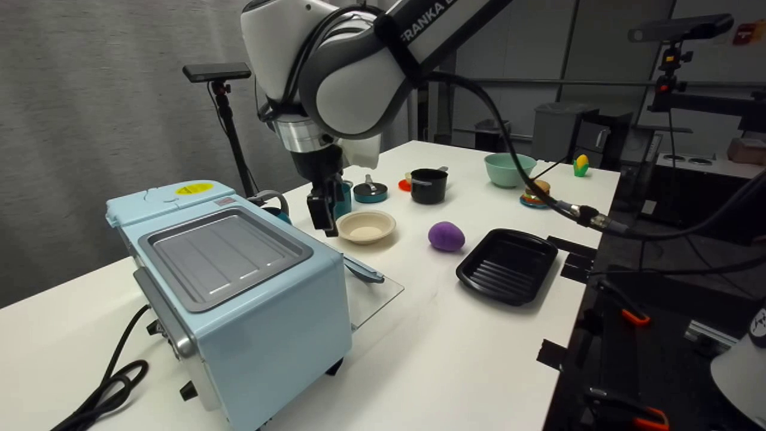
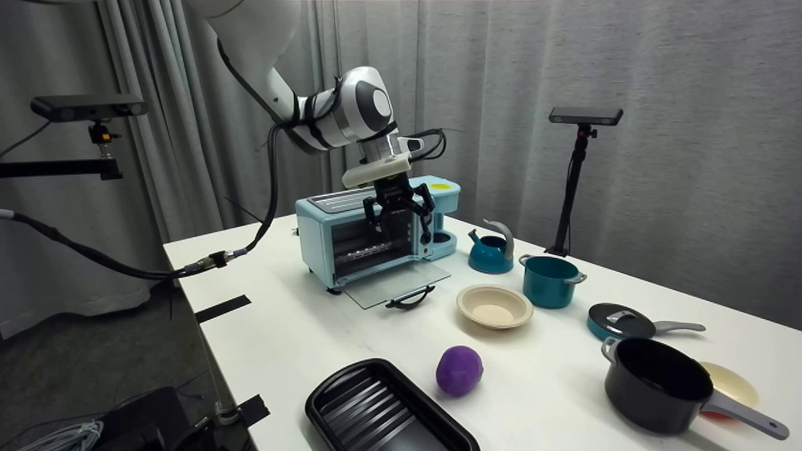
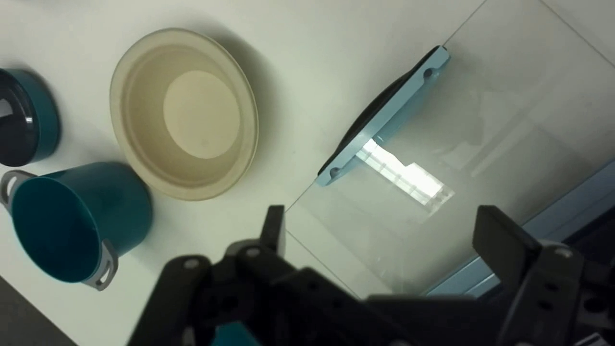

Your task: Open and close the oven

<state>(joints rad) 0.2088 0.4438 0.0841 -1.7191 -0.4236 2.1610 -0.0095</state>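
The pale blue oven (image 1: 281,335) stands on the white table, and it also shows in an exterior view (image 2: 316,241). Its glass door (image 2: 395,282) is folded down, open and about level, with the dark interior exposed. The door's black and pale blue handle (image 2: 410,297) is on the outer edge; it also shows in the wrist view (image 3: 384,115). My gripper (image 2: 401,228) is open and empty, pointing down in front of the oven's opening and above the door. In the wrist view my gripper's fingers (image 3: 382,226) are wide apart over the glass, apart from the handle.
A beige bowl (image 3: 185,115), a teal pot (image 3: 72,221) and a teal kettle (image 2: 492,254) stand near the door. A purple toy (image 2: 459,371), a black ridged tray (image 1: 507,266) and a black saucepan (image 2: 658,385) lie farther out. A black cord (image 1: 114,383) lies behind the oven.
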